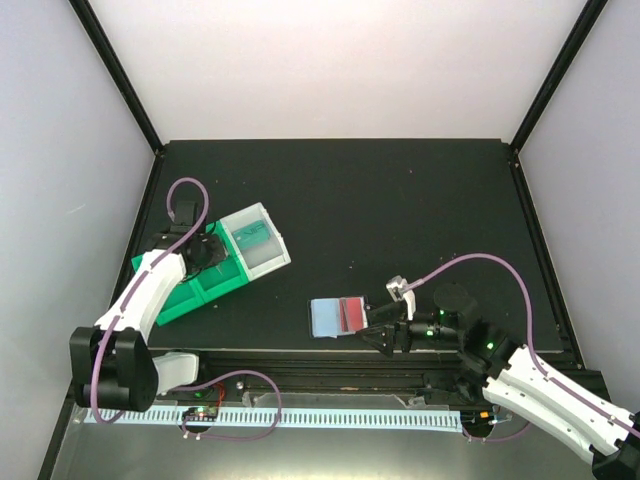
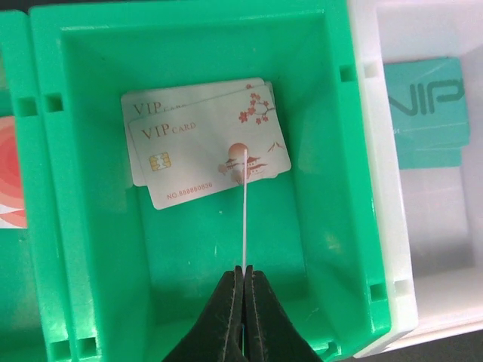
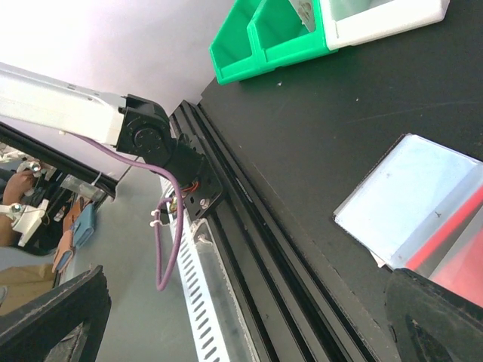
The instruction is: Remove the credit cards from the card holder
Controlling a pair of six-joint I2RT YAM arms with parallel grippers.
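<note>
The pale-blue card holder lies open on the black table, with a red card showing in its right half. It also shows in the right wrist view. My right gripper is open; one finger is over the holder's red side. My left gripper is shut on a thin credit card seen edge-on, held upright over the green tray's compartment. Whitish credit cards with reddish print lie in that compartment. A teal card lies in the white bin.
The green two-compartment tray and the white bin stand side by side at the left. A red-and-white card shows in the tray's other compartment. The table's front rail runs just below the holder.
</note>
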